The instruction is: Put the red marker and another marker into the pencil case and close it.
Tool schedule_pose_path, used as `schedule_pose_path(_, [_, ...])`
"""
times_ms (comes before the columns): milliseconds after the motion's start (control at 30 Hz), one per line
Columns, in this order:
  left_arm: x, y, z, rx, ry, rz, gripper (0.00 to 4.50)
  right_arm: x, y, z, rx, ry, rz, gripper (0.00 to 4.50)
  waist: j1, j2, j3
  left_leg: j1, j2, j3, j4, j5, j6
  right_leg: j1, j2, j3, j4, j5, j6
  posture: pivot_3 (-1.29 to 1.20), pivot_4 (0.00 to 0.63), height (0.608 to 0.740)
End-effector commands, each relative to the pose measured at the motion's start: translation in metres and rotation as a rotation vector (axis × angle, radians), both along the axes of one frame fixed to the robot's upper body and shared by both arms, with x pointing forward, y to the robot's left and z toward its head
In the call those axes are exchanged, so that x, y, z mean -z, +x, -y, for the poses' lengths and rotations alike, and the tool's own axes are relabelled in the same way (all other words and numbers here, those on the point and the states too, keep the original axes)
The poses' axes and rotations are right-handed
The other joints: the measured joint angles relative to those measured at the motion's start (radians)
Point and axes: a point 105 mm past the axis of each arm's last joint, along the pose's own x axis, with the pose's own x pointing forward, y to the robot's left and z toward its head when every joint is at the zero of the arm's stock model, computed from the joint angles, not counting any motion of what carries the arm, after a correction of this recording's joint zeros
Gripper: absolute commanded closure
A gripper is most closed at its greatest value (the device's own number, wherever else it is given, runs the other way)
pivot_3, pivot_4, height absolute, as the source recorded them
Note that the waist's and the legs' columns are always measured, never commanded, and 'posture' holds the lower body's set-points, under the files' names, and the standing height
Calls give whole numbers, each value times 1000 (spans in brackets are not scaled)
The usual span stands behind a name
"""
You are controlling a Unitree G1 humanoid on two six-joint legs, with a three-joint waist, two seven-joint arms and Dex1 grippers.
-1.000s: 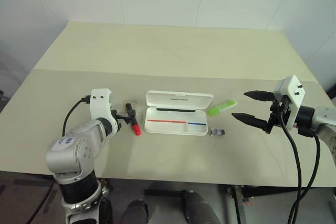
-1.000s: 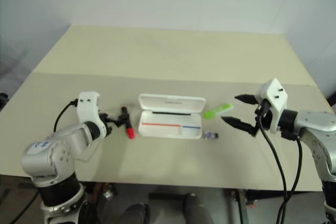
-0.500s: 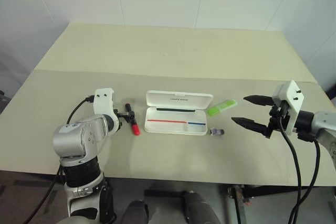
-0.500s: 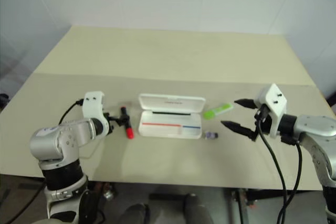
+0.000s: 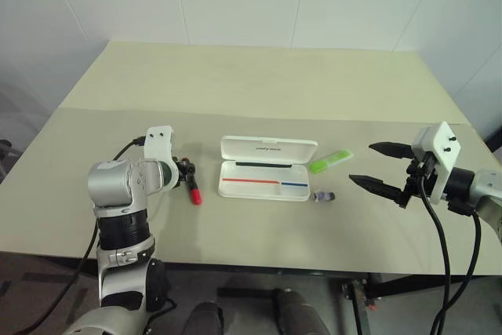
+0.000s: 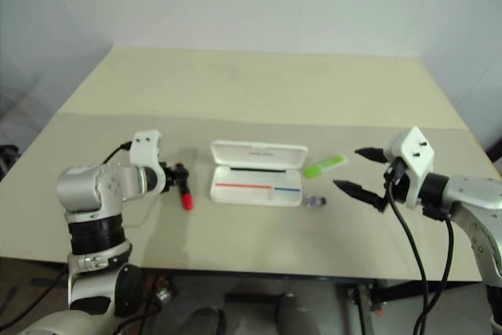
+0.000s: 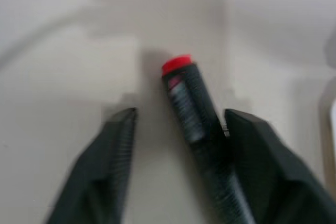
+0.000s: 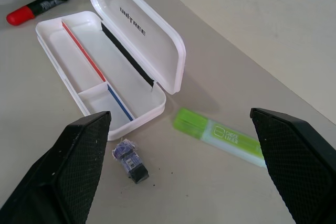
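The left gripper (image 7: 178, 116) reaches down to the table (image 5: 235, 84) with the red marker (image 7: 194, 114) lying between its fingers. One finger (image 7: 247, 150) touches the black barrel; the other (image 7: 113, 145) stands apart from it with bare table between. The wrist view is soft, so the jaws look only partly drawn in, and I cannot tell whether they actually pinch the marker. The marker's red end points away from the wrist, out past the fingertips.

In the head views the same marker (image 5: 192, 190) lies on the table with the left gripper (image 5: 184, 169) at its black end and nothing in the way. Just beyond it, towards the right arm, sits the pencil case (image 5: 267, 169), open, its lid tipped back, with a red and a blue line along the tray.

The right gripper (image 5: 379, 165) hangs above the table with its jaws spread wide and nothing between them. Ahead of its fingertips lies the green highlighter (image 8: 220, 136), flat on the table, near the case's end but apart from it. Beside the case's near corner sits a small grey-purple object (image 8: 130, 160), clear of the highlighter. Open table lies between the right gripper and both.
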Motion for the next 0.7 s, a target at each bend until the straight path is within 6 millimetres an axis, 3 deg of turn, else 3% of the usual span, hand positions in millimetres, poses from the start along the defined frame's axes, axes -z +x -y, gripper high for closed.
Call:
schedule_pose_path(33, [20,-2,0,-14,-13,-84,3195,-13,-3,1,6,11,56,0,1,0,0,0,0,0,-1,0,0,0,0,0,0,0,0,0,150,740])
schedule_pose_path(100, [18,0,-4,-31,-12,-79,3804,-14,-4,1,9,11,58,0,4,2,-1,-1,0,0,-3,0,-1,-1,0,0,0,1,-1,0,150,740])
schedule_pose_path(300, [6,3,-12,-32,-8,-25,3882,-14,-5,2,15,11,61,0,1,2,-1,0,0,0,-5,0,0,-2,0,0,1,1,-1,0,150,740])
schedule_pose_path(467, [-65,15,-39,101,177,336,3882,-16,-8,3,23,11,64,0,-21,-9,8,-3,1,-1,-8,1,-1,-7,1,1,2,3,-3,0,150,740])
schedule_pose_path(533, [-81,17,-43,149,240,418,3882,-17,-8,3,26,15,66,0,-25,-11,9,-5,1,0,-12,2,-3,-10,1,1,1,3,-4,0,150,740])
schedule_pose_path(600, [-105,17,-42,246,310,528,3882,-21,-11,2,21,40,84,0,-22,-11,9,-6,1,0,-15,1,-5,-13,-1,1,2,8,9,0,150,740])
schedule_pose_path(700, [-131,17,-32,408,403,662,3882,-31,-16,-1,-7,89,131,0,-8,-10,8,-24,2,-1,-17,0,-6,-34,-1,-1,9,9,10,0,150,740])
